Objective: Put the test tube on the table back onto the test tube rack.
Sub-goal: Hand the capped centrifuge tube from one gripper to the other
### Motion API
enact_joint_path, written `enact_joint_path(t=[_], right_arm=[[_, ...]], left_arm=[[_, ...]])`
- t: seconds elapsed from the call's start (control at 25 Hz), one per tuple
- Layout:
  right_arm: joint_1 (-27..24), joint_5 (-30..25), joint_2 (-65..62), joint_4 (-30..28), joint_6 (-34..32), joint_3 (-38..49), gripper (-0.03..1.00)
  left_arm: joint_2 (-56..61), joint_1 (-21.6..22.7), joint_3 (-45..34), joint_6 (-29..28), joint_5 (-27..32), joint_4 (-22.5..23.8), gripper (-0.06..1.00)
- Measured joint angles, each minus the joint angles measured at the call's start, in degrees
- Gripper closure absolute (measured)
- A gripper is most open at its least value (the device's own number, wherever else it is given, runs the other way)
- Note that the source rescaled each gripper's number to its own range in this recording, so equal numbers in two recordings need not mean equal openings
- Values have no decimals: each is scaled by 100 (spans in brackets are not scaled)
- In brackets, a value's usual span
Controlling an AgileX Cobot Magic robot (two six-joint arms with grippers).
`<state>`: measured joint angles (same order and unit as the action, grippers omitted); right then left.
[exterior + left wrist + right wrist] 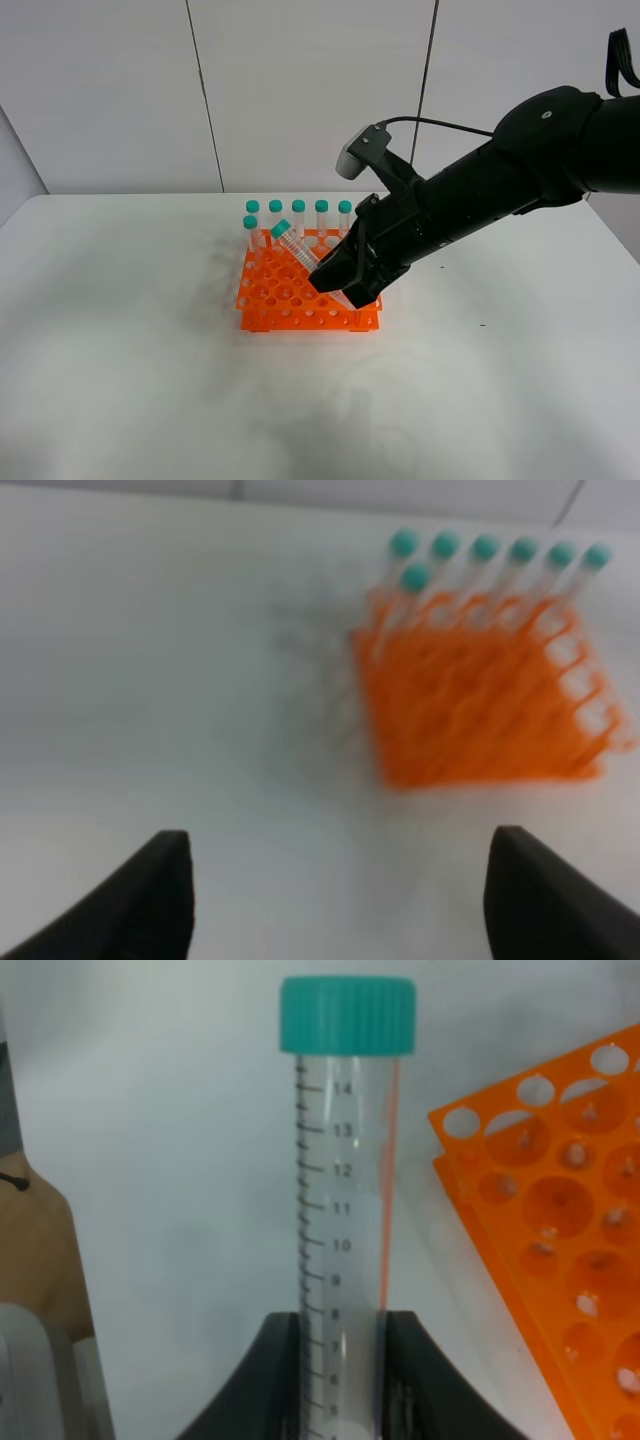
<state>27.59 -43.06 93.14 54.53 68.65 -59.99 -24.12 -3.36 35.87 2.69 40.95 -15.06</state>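
Seven teal-capped tubes show from the high camera. We count six standing tubes [298, 215] at the far side of the one orange rack [270, 300] on the white table [120, 350]. The seventh, the test tube [290, 243], tilts above the rack, pinched by the right gripper [335, 282].

From the left wrist, blurred, we count seven caps at the rack; the left gripper [338, 880] is spread wide over the table.

From the right wrist, two fingers clamp the tube's lower part, with the rack beside it.
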Motion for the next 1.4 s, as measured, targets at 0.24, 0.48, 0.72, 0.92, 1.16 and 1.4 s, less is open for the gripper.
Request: enact_joint_path(t=[0.24,0.48,0.72,0.92,1.16,1.4], right_arm=[[0,10,0,0,0,0,93],[0,152,0,128,0,0,93],[0,171,0,152,0,0,93],[0,194,0,158,0,0,93],[0,200,0,285,0,0,93],[0,279,0,475,0,0,93]], left_arm=[[-2223,0,107,2194,-1397,-2512,-6],[-4094,-107,301,5347,-1453,-5994,-6],[-5246,-1033,473,7553,-1296,-8203,-6],[-5765,-1653,740,7770,-1292,-8336,-6],[-5917,-1998,996,7770,-1269,-8376,-6],[-5928,-2004,996,7763,-1250,-8378,-6]])
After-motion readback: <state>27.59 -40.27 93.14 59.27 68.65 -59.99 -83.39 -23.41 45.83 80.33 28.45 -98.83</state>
